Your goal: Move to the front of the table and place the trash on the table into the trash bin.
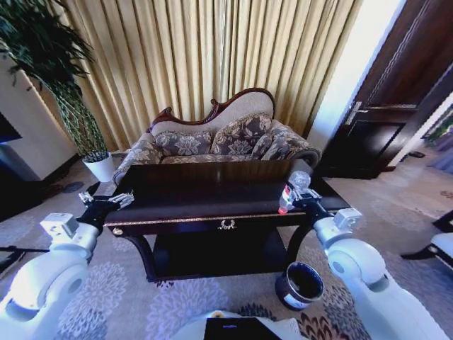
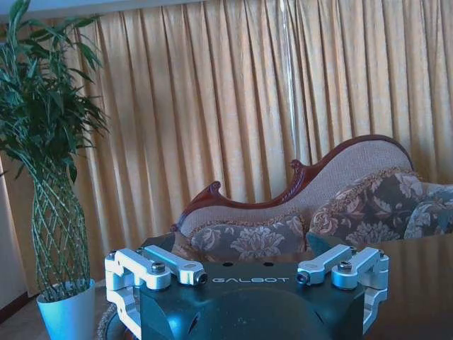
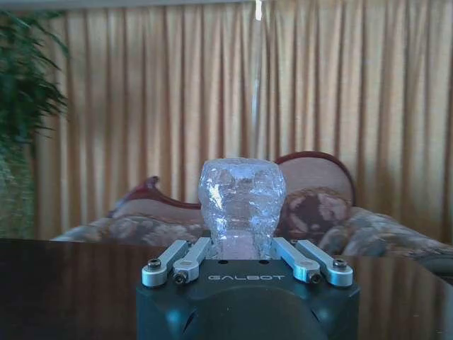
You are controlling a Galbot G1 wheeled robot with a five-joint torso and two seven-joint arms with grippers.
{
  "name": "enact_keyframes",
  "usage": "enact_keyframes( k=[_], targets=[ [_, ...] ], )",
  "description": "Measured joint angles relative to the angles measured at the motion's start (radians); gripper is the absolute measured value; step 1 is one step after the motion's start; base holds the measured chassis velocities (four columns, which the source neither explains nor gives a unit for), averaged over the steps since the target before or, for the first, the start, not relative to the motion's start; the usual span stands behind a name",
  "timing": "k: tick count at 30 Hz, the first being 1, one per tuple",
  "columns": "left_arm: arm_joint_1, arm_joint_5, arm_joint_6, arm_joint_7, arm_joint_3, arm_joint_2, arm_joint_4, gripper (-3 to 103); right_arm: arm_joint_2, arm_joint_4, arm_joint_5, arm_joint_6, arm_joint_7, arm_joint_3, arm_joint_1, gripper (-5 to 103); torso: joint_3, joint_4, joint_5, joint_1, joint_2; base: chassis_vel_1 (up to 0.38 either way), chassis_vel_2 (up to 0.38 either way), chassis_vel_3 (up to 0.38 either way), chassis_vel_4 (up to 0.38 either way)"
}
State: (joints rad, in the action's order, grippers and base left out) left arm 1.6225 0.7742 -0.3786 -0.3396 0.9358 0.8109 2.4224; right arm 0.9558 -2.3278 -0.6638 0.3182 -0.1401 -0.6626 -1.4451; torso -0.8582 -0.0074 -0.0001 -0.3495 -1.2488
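The dark glossy table [image 1: 177, 221] with gold trim stands right before me. My right gripper [image 1: 296, 200] is shut on the trash, a clear plastic bottle [image 1: 297, 181] with a red label, held upside down well above the table's right front part. In the right wrist view the crinkled bottle [image 3: 242, 202] rises between the closed fingers [image 3: 185, 261] of the right gripper [image 3: 244, 263]. The left gripper [image 1: 106, 201] hovers at the table's left front corner, and in the left wrist view the left gripper [image 2: 249, 275] is open and holds nothing. The dark round trash bin [image 1: 300, 285] stands on the carpet below the right arm.
A carved floral sofa [image 1: 219, 142] sits behind the table before gold curtains. A tall plant in a white pot [image 1: 100, 168] stands at the back left. A dark door [image 1: 393, 113] is at the right. Patterned carpet lies around the table legs.
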Motion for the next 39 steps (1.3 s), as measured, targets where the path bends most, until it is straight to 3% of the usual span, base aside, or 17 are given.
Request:
enact_keyframes(
  k=[11,17,22,23,25,33,39],
  targets=[
    [0.013,-0.002,0.0,-0.001,-0.006,0.01,0.01,100,0.032,0.031,0.034,-0.024,0.008,0.012,-0.012,23,0.0,0.0,0.0001,0.0,0.0,0.135,-0.152,-0.135,0.127],
    [0.03,-0.008,-0.008,-0.002,-0.014,0.027,0.03,100,0.056,0.156,0.105,-0.038,0.034,0.021,-0.041,23,0.0,-0.0001,0.0002,0.0,0.0,0.029,-0.02,-0.024,0.025],
    [0.047,-0.008,-0.016,-0.007,-0.007,0.037,0.063,100,0.063,0.304,0.051,-0.024,0.046,0.073,-0.021,23,0.0,-0.0005,0.0003,-0.001,0.0,0.0,0.0,0.0,0.0],
    [0.066,-0.008,-0.018,-0.016,-0.006,0.05,0.077,100,0.067,0.445,0.071,-0.028,0.069,0.102,0.032,23,0.0,0.0,0.0003,-0.001,0.0,0.0,0.0,0.0,0.0],
    [0.073,-0.009,-0.018,-0.019,-0.005,0.055,0.078,100,0.069,0.502,0.086,-0.035,0.075,0.111,0.053,23,0.0,0.0004,0.0003,0.0,0.0,0.0,0.0,0.0,0.0],
    [0.106,-0.026,-0.022,-0.022,0.002,0.069,0.079,100,0.077,1.008,0.256,-0.137,0.103,0.196,0.23,23,0.0,-0.0003,0.0002,0.0,0.0,0.0,0.0,0.0,0.0],
    [0.099,-0.027,-0.021,-0.023,-0.006,0.062,0.079,100,0.103,1.197,0.297,-0.205,0.102,0.209,0.324,23,0.0,0.0,0.0001,0.0,0.0,0.0,0.0,0.0,0.0]
  ],
)
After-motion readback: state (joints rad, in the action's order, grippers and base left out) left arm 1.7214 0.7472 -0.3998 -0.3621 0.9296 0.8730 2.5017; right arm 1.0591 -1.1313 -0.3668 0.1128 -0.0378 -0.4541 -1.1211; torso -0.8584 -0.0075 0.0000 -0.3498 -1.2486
